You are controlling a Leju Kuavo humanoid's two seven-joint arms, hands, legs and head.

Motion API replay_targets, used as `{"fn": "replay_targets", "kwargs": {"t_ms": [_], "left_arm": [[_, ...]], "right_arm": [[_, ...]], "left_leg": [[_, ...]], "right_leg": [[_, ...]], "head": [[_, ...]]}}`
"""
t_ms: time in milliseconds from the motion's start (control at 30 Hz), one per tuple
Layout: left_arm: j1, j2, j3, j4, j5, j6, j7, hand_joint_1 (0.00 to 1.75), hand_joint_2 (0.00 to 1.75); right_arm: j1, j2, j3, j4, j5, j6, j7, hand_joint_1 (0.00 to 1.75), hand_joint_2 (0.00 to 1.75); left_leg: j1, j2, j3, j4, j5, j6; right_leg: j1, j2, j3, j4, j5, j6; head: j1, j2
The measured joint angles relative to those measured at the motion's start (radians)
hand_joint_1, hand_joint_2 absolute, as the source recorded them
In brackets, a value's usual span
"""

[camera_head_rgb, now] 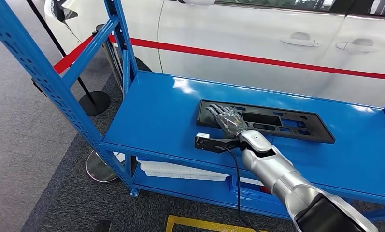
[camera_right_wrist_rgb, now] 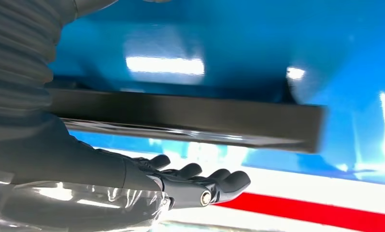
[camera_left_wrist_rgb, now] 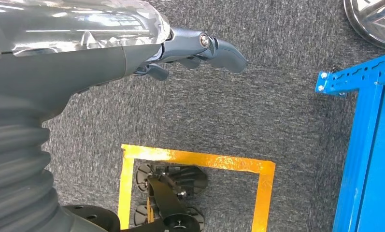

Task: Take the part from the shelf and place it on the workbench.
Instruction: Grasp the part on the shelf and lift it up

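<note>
The part [camera_head_rgb: 287, 126] is a flat black plastic frame with several cut-outs, lying on the top of the blue shelf [camera_head_rgb: 156, 111]. My right hand [camera_head_rgb: 227, 118] reaches over the part's left end with its fingers stretched out flat. In the right wrist view the fingers [camera_right_wrist_rgb: 214, 181] are spread and a strip of blue shelf shows between them and the part's edge [camera_right_wrist_rgb: 190, 121], so the hand holds nothing. My left hand [camera_left_wrist_rgb: 195, 53] hangs beside my body over the grey carpet, fingers loosely extended and holding nothing.
A white car [camera_head_rgb: 258, 34] with a red barrier belt stretched in front of it stands right behind the shelf. Blue uprights [camera_head_rgb: 40, 72] rise at the shelf's left side. A red belt barrier [camera_head_rgb: 74, 55] on a stanchion base [camera_head_rgb: 94, 102] stands left. White trays [camera_head_rgb: 180, 170] lie on the lower shelf. Yellow floor tape [camera_left_wrist_rgb: 200, 159] marks the carpet.
</note>
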Motion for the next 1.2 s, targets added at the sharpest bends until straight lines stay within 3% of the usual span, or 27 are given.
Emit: {"fn": "replay_targets", "kwargs": {"t_ms": [200, 833, 1033, 1200], "left_arm": [[0.001, -0.001, 0.009, 0.000, 0.006, 0.008, 0.000, 0.00, 1.75], [0.000, -0.002, 0.016, 0.000, 0.004, -0.018, 0.006, 0.00, 1.75], [-0.003, -0.004, 0.016, 0.000, -0.002, -0.024, 0.009, 0.00, 1.75], [0.003, -0.004, 0.017, 0.000, 0.005, -0.024, 0.009, 0.00, 1.75]], "right_arm": [[-0.003, 0.045, 0.006, 0.044, 0.033, -0.052, 0.005, 0.00, 1.75], [-0.007, 0.039, 0.000, 0.048, 0.067, -0.061, 0.023, 0.00, 1.75], [-0.015, -0.002, -0.026, 0.072, 0.113, -0.112, 0.077, 0.00, 1.75], [-0.021, -0.079, -0.080, 0.097, 0.095, -0.151, 0.025, 0.00, 1.75]], "left_leg": [[0.000, 0.000, 0.001, 0.000, 0.000, 0.000], [0.000, 0.000, 0.001, 0.000, 0.000, 0.000], [-0.001, -0.001, 0.002, 0.000, 0.000, 0.000], [-0.002, -0.002, 0.002, 0.001, 0.000, 0.000]], "right_leg": [[0.000, 0.000, 0.001, 0.000, 0.000, 0.000], [0.000, 0.000, 0.001, 0.000, 0.000, 0.000], [-0.001, -0.001, 0.002, 0.000, 0.000, 0.000], [-0.002, -0.001, 0.002, -0.001, 0.000, 0.000]], "head": [[0.000, 0.000], [0.000, 0.000], [0.000, 0.000], [0.000, 0.000]]}}
